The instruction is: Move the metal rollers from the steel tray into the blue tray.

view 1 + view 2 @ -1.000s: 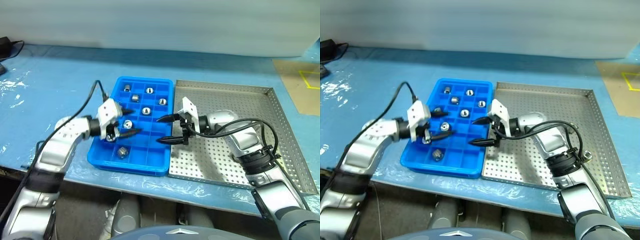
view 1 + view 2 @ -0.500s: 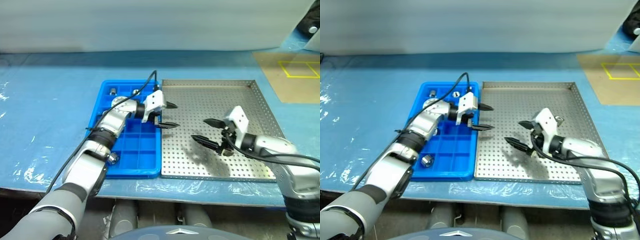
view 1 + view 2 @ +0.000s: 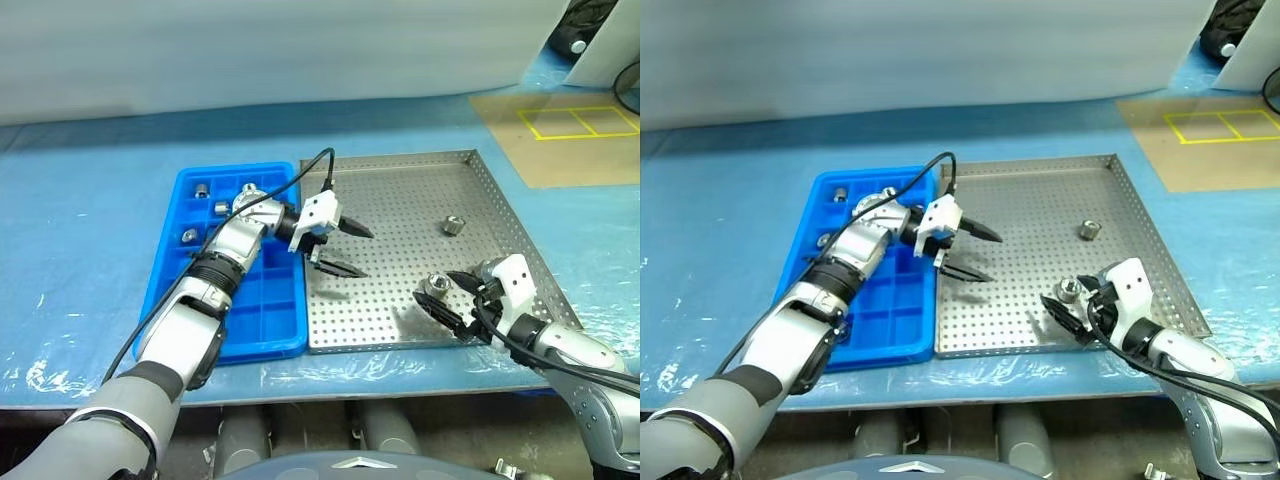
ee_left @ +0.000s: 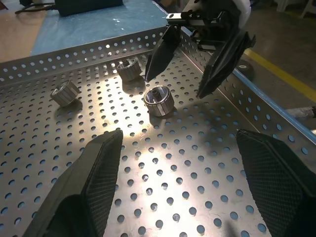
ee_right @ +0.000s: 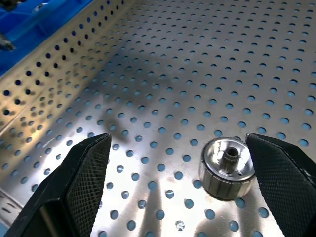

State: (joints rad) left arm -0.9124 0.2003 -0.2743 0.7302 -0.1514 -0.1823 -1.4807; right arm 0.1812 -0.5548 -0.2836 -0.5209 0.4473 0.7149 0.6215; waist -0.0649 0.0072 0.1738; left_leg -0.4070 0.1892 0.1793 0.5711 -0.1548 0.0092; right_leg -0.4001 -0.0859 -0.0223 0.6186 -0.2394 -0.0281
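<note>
The left arm [image 3: 225,265] lay across the blue tray [image 3: 165,285] and hid several of its compartments, so the metal rollers [image 3: 201,191] there could not all be counted. The central hole of the roller by the right gripper could be seen from the head. The right gripper [image 3: 450,300] partly covered one roller [image 3: 435,286] on the steel tray [image 3: 400,300].

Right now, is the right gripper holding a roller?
No. The right gripper is open, and the roller lies on the steel tray between its fingers, untouched.
</note>
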